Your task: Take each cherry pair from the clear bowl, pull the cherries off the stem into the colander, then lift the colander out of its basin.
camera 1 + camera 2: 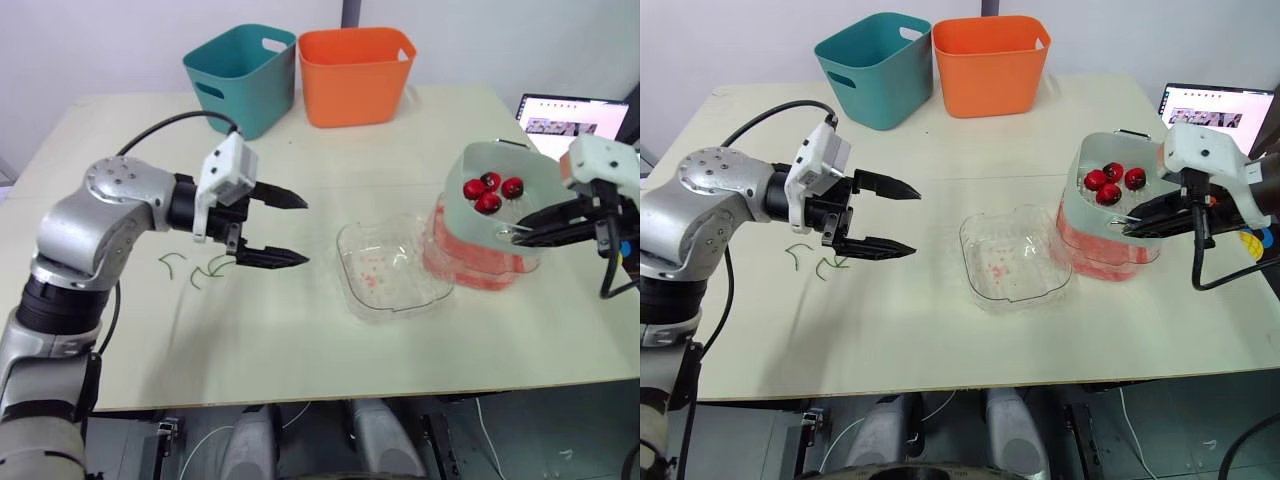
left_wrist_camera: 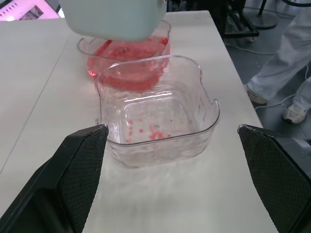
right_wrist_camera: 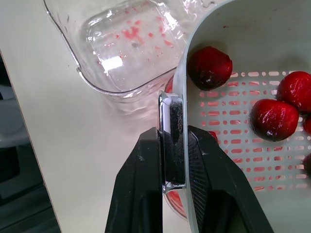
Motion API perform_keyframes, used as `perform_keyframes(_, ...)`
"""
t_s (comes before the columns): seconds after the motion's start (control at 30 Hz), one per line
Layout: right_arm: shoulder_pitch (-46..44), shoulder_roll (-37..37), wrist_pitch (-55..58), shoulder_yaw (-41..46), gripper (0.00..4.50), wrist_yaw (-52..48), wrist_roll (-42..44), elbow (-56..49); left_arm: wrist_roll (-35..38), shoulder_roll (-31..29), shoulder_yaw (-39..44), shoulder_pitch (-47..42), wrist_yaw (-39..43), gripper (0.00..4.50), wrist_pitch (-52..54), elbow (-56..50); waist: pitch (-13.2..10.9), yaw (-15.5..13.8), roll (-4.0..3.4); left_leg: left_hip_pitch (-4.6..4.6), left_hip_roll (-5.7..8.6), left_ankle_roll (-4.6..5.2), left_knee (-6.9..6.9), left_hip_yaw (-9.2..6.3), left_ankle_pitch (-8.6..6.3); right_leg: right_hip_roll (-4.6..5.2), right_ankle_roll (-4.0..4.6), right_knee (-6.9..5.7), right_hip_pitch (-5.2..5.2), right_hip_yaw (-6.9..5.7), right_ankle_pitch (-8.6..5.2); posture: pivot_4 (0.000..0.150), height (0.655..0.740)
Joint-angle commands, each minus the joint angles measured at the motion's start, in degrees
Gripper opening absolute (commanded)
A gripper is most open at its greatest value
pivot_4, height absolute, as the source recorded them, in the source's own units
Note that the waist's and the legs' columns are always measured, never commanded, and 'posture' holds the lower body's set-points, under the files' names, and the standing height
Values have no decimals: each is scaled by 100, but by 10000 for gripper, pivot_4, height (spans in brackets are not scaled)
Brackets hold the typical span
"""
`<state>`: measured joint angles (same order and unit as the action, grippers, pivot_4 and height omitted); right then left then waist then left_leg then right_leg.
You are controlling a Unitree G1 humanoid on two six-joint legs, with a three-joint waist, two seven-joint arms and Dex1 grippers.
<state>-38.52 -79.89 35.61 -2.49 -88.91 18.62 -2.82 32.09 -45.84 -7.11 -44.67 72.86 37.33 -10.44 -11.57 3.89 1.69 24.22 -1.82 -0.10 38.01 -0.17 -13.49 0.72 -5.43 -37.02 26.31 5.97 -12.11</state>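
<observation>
Clamping colander (image 3: 252,29) rim, right pincer (image 3: 173,133) holds it above basin (image 1: 470,262).

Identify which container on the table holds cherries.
The pale colander, its rim clamped in the jaws of the right gripper. The clear bowl beside it holds just red stains.

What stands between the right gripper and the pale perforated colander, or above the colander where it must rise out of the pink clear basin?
Nothing visible does. The right gripper is shut on the rim of the pale perforated colander, and the space above the pink clear basin is free.
</observation>
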Motion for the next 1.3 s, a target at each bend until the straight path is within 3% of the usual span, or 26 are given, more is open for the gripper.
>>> perform_keyframes(0.03,-176,-73,-100,69,3995,-43,-82,83,-89,-23,180,-148,-48,45000,-139,95,0,0,0,0,0,0,0,0,0,0,0,0,0,0,0,1500,7400)
perform_keyframes(0.5,-1425,506,-392,-368,3995,-110,-484,1069,-262,-97,290,-273,-77,45000,-278,568,0,4,-1,-1,0,0,0,1,0,0,0,-4,1,0,1,1500,7400)
perform_keyframes(0.77,-3177,2232,-1356,-1204,3995,95,-1401,2968,-220,-124,464,-630,55,45000,-130,1279,-1,50,-2,-10,-1,0,-4,4,0,-4,0,-10,2,2,4,1500,7400)
perform_keyframes(1.07,-3949,3979,-2530,-1666,3995,299,-2107,5171,-178,-274,599,-423,-17,45000,176,1265,-1,20,-3,9,0,-1,-1,-3,1,-1,-21,-11,10,-3,17,1500,7400)
perform_keyframes(1.3,-4252,4652,-3451,-1907,3995,689,-2763,6627,-52,-271,820,-133,-204,45000,410,872,-1,22,-3,11,0,-4,-2,-10,2,-1,-21,-13,8,-9,17,1500,7400)
